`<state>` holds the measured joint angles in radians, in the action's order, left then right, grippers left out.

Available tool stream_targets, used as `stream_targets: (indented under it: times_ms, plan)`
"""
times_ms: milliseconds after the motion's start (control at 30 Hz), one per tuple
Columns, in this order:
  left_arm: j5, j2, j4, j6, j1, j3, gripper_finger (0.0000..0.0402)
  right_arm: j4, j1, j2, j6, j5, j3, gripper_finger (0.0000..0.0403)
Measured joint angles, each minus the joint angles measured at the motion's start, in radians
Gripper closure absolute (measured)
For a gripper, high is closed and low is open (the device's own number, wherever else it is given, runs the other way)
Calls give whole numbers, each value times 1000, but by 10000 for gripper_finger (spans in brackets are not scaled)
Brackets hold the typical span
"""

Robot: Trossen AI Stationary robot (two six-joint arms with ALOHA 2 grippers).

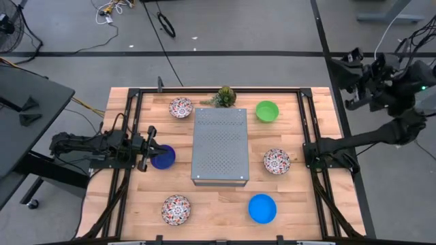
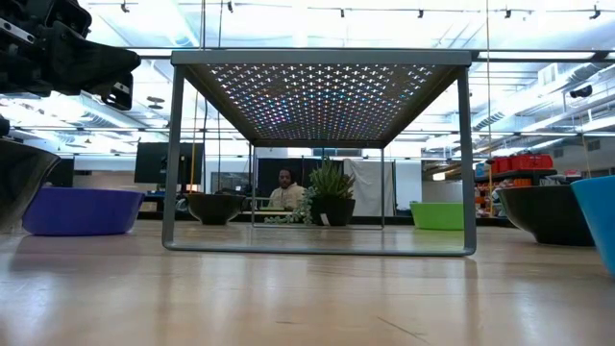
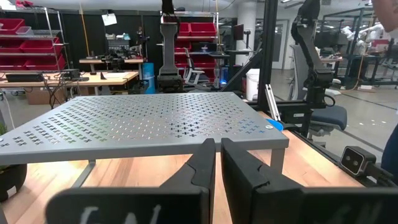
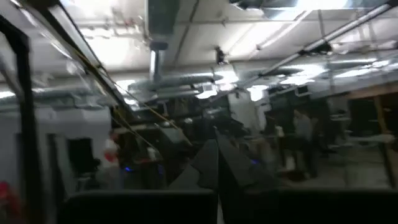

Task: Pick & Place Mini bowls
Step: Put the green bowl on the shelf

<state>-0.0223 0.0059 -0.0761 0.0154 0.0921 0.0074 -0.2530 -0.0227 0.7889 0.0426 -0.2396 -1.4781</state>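
Now, step: left gripper [image 1: 146,157] hovers beside the dark blue bowl [image 1: 163,157], fingers nearly together, holding nothing.
Right gripper [image 4: 217,163]: closed, empty, moving off-table.
Next: spread fingers, lower onto the bowl's rim.

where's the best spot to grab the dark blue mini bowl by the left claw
Take the dark blue bowl by its rim, coming down from above. It sits upright and open-topped, so one finger can probably go inside and one outside. The left claw is right at its left edge.
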Motion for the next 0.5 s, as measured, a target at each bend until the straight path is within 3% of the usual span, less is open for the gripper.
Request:
stream_targets:
  times_ms: [233,500]
  plan:
    - [0,0,0,0,0,0,372,-169,0,96,-44,-82,-162,403]
    - [0,0,0,0,0,0,372,-190,0,151,-113,-221,-206,403]
